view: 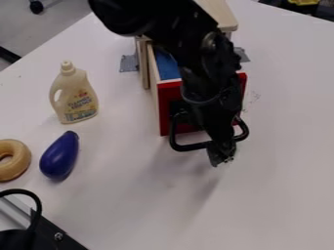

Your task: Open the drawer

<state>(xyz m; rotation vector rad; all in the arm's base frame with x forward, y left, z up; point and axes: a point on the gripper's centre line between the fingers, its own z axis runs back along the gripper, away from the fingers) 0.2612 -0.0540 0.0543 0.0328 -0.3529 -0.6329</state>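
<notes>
Saw the bottle (79, 100) left of the drawer (170, 90) on the table (130, 215), with the eggplant (60, 156) before the bottle and the ring (22, 158) left of the eggplant. Found the handle (190, 147) on the drawer's front, the cabinet (220, 12) behind.

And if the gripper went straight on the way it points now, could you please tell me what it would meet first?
Most likely the table: the gripper points down past the handle, though how high it hangs is unclear.
</notes>
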